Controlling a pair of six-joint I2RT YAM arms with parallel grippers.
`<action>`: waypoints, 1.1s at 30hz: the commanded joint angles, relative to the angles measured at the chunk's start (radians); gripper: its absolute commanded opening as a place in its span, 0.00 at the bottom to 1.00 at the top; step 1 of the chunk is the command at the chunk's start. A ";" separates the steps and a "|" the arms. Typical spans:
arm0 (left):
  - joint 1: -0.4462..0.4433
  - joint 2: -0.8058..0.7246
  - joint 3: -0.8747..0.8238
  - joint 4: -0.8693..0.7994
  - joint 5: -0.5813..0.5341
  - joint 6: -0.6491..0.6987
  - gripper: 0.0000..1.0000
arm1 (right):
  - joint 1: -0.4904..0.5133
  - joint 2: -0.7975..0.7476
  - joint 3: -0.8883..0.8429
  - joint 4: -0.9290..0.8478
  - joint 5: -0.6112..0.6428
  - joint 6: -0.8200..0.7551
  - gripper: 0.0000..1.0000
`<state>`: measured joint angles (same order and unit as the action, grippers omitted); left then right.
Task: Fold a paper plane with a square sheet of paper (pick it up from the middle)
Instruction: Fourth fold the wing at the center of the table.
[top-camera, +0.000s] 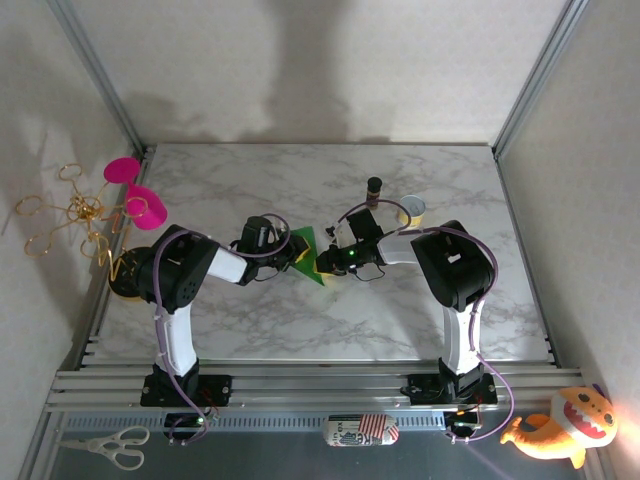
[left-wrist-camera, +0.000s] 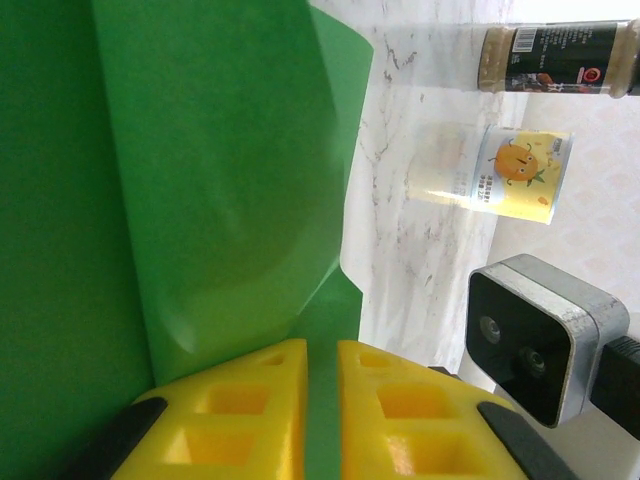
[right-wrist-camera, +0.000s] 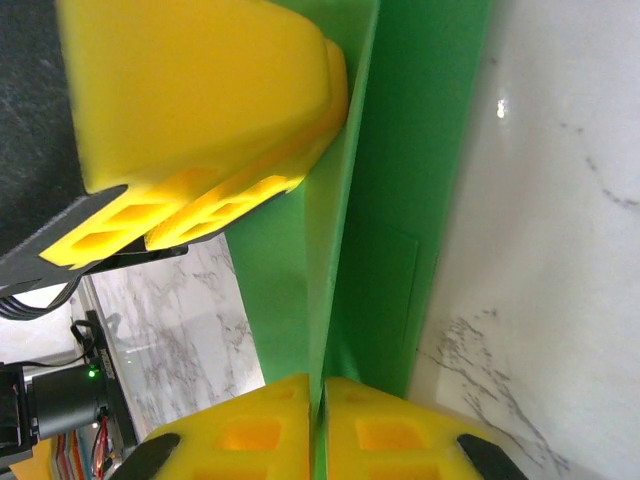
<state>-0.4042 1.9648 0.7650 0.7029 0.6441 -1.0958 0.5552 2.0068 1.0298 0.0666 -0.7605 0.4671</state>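
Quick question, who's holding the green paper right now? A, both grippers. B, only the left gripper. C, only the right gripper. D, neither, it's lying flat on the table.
C: only the right gripper is shut on the sheet of paper, which the left gripper just rests against above the marble table.

Centre of the desk (top-camera: 300, 330): the sheet of paper (top-camera: 308, 248) sits between the left gripper (top-camera: 293, 255) on its left and the right gripper (top-camera: 325, 262) on its right, one edge in the right one only. Behind the right gripper stands a bottle (top-camera: 374, 189), with a cup (top-camera: 412, 210) just to its right.
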 joint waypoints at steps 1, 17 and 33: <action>-0.008 0.026 0.012 -0.007 0.012 0.022 0.16 | 0.002 0.088 -0.038 -0.117 0.184 -0.034 0.14; -0.002 -0.003 -0.013 0.059 0.036 0.017 0.20 | 0.002 0.090 -0.046 -0.117 0.222 -0.035 0.10; 0.028 -0.045 -0.061 0.094 0.015 0.009 0.23 | 0.002 0.086 -0.091 -0.063 0.274 -0.055 0.07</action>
<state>-0.3820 1.9118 0.7158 0.7460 0.6586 -1.0855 0.5591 1.9972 1.0008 0.1089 -0.7330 0.4568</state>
